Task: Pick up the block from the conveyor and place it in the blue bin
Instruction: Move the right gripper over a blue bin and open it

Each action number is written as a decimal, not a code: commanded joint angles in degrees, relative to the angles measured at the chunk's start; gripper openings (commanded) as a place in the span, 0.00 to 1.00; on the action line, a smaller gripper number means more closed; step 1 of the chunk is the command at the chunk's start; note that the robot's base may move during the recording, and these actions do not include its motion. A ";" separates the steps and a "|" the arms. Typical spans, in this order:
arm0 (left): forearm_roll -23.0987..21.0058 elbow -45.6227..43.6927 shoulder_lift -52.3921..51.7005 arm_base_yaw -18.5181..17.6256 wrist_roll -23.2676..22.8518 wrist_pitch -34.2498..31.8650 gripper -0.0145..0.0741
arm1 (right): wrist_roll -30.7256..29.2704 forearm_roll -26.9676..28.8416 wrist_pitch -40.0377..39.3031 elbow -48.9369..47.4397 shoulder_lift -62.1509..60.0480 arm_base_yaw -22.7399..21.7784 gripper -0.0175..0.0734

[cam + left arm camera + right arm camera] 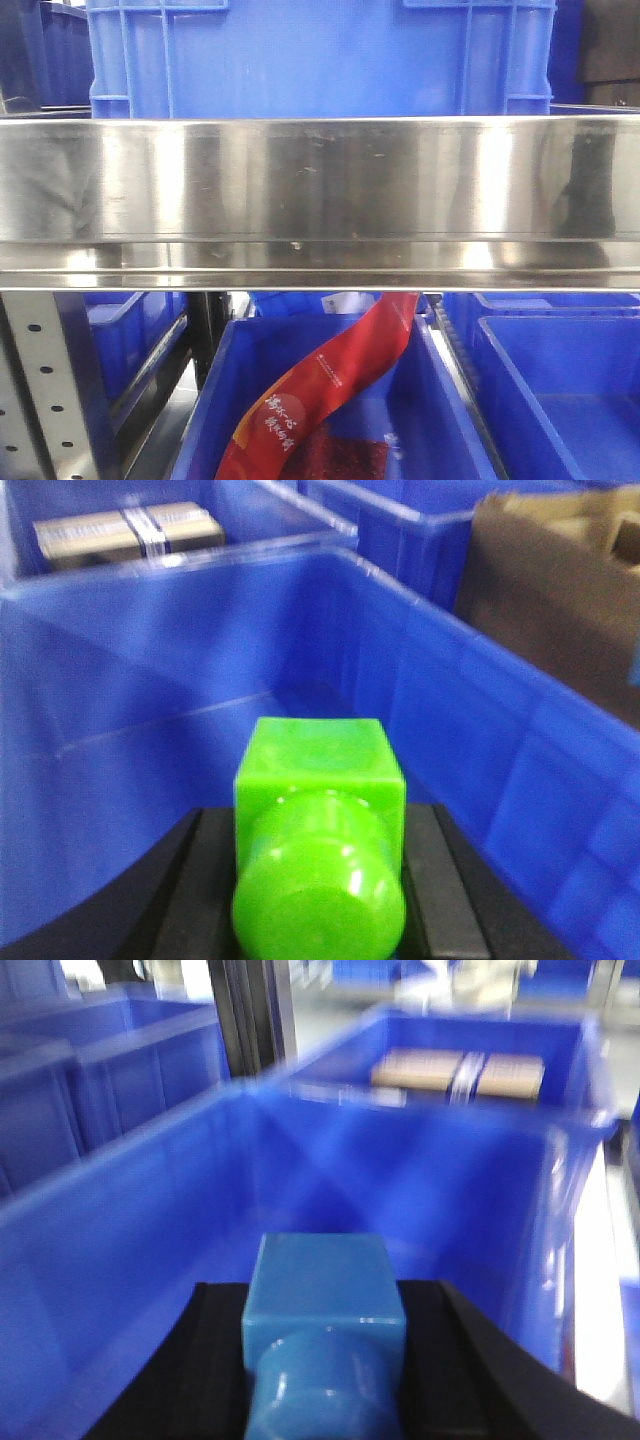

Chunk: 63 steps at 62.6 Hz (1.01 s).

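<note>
In the left wrist view my left gripper [318,885] holds nothing; its own bright green block [318,770] with a rounded knob sits between black fingers [205,890] above the inside of a blue bin [150,680]. In the right wrist view my right gripper [322,1365] holds nothing; its own light blue block [322,1280] of the same shape sits between black fingers [215,1360], above the inside of a blue bin [400,1160]. The conveyor is out of view. Neither gripper shows in the front view.
A neighbouring blue bin holds strapped tan boxes [125,530], also in the right wrist view [455,1072]. A brown cardboard piece [560,590] stands at right. In front, a steel rail [320,190] spans the view, a blue crate [320,60] above, a bin with red ribbon [330,385] below.
</note>
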 commanded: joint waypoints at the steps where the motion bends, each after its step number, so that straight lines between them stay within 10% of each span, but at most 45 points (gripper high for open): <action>1: -0.63 -0.88 1.03 -0.42 0.16 -0.58 0.04 | -0.61 -0.36 1.23 -1.92 2.17 0.15 0.01; 9: -0.21 -0.88 2.11 -0.42 0.16 -0.34 0.04 | -0.61 -0.36 1.64 -2.02 3.31 0.15 0.03; 18: 0.14 -0.88 2.84 -0.42 0.28 0.03 0.07 | -0.61 -0.36 1.64 -2.02 3.31 0.15 0.28; 33: 0.55 -0.88 2.97 -0.42 0.28 0.03 0.53 | -0.61 0.88 1.76 -2.02 3.31 0.15 0.74; 45: 0.55 -0.88 3.04 -0.42 0.28 0.17 0.66 | -0.61 1.94 2.91 -2.02 3.31 0.15 0.73; 63: 0.91 -2.67 3.04 -0.31 0.28 0.17 0.29 | -0.61 1.94 3.27 -2.02 2.36 0.15 0.31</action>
